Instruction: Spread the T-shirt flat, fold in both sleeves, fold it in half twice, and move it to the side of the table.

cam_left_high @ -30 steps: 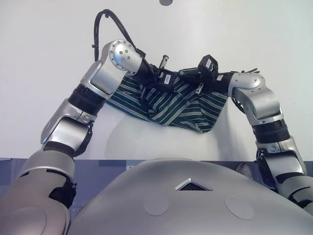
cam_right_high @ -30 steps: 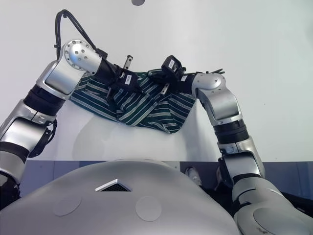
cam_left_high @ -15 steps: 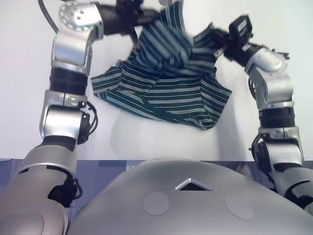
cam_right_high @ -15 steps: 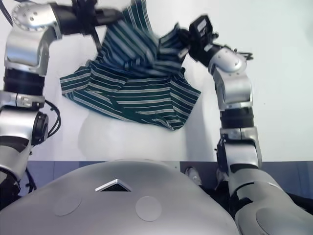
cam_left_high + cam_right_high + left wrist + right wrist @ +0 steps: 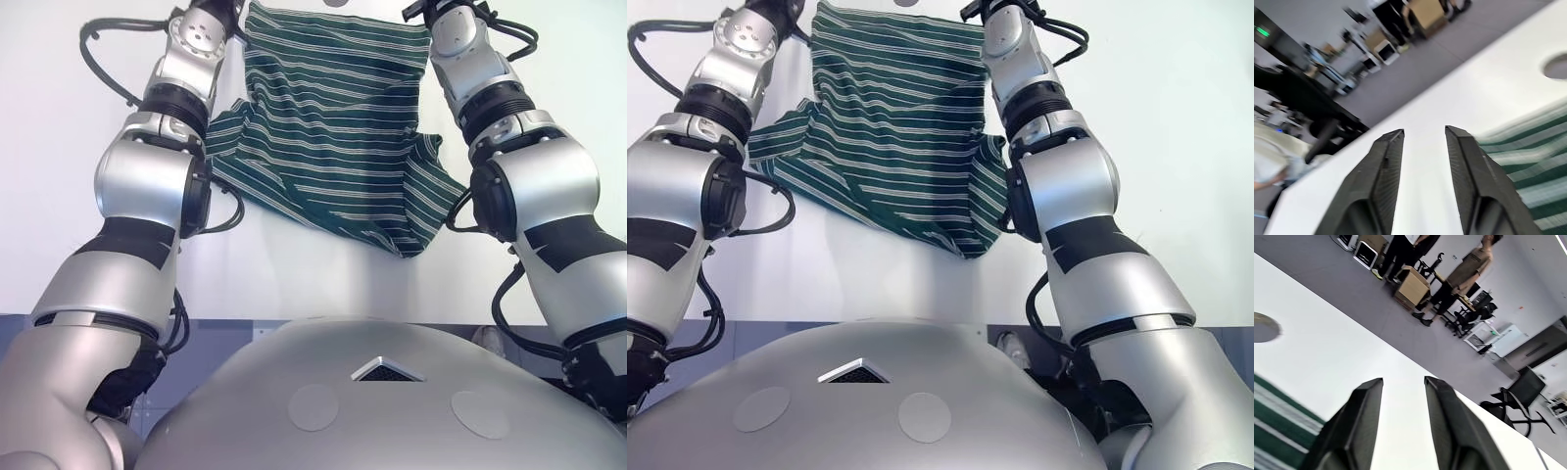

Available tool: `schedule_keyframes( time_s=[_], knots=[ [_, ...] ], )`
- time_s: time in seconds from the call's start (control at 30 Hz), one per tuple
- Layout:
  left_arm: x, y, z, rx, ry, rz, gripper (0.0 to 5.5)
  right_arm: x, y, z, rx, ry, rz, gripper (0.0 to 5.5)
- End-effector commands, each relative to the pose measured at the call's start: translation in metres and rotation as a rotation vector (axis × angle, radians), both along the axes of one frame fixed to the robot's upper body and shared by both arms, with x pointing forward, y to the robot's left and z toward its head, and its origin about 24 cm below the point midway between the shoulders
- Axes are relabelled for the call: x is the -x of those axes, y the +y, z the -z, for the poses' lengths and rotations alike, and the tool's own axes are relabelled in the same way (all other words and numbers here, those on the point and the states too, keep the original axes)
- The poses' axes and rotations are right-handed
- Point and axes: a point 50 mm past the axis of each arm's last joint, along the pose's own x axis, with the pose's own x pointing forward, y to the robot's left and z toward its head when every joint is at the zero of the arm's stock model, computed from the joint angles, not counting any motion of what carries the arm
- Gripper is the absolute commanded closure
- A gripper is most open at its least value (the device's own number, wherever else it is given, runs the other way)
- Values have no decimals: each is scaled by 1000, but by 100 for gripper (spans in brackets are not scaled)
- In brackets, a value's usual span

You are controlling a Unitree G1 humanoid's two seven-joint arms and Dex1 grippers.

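Black fingers of the left gripper point(image 5: 1423, 131) stand spread with nothing between them. The green striped T-shirt point(image 5: 333, 127) lies just beside them on the white table point(image 5: 588, 98). Equally parted and empty is the right gripper point(image 5: 1403, 379), with the shirt's edge near it. A second ago the cloth was bunched. Both arms have since stretched far forward, drawing it out long, its far hem straight between the wrists.

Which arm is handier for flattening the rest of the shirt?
Probably the right. The shirt is most bunched at its near corner, beside the right arm; the right gripper is open and empty. The left gripper is open too, but farther from that corner.
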Motion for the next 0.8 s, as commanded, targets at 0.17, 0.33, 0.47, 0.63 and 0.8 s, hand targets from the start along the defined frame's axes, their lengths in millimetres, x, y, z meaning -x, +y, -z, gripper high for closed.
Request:
schedule_keyframes(
  time_s=[0.17,0.33,0.47,0.63,0.8],
  knots=[
    [54,-14,-67,124,-128,839,384,42,5,-12,-332,-51,-565,352],
    [165,34,0,65,402,1022,384,144,-20,13,-395,192,-899,352],
    [189,69,21,-65,600,912,384,186,-30,31,-372,363,-951,352],
    [215,74,47,-132,797,965,384,217,-29,55,-246,525,-990,352],
    [238,76,40,-45,945,1102,384,229,-34,67,-165,588,-983,352]
  ],
)
